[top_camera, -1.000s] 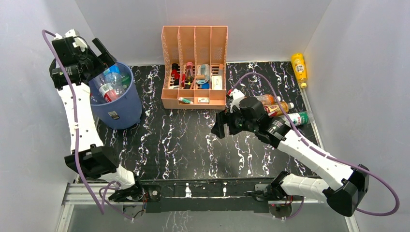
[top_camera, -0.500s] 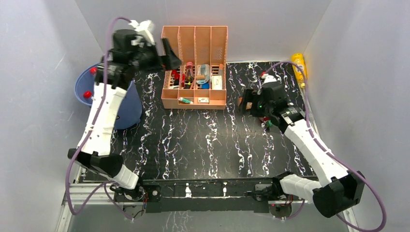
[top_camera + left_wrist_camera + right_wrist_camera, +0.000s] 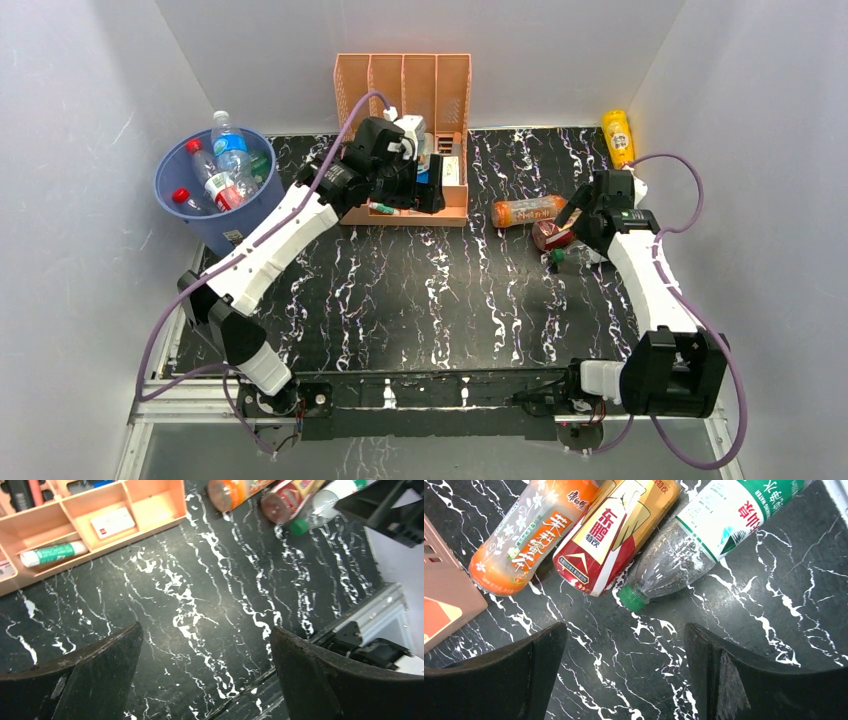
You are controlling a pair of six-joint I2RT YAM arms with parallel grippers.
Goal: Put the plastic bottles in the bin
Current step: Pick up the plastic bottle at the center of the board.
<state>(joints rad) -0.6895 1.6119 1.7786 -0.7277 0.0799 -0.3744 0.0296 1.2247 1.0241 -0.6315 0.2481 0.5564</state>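
step: I go for one more bottle | my right hand [image 3: 620,642]: open, empty | green-cap bottle [image 3: 684,550] at 12 o'clock | next: go down, squeeze it | my left hand [image 3: 205,645]: open, empty

The left arm [image 3: 270,240] and right arm [image 3: 650,282] are glossy white shells between boxy black joints, each trailed by a lilac cable [image 3: 152,345]. The left fingers [image 3: 95,675] and right fingers [image 3: 744,680] are broad matte black wedges, scuffed grey

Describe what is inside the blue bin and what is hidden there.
Several clear bottles stand crowded in the blue bin. A blue-labelled bottle pokes above the rim beside a red-labelled bottle, and two red caps show. The bin's floor and anything beneath them is covered.
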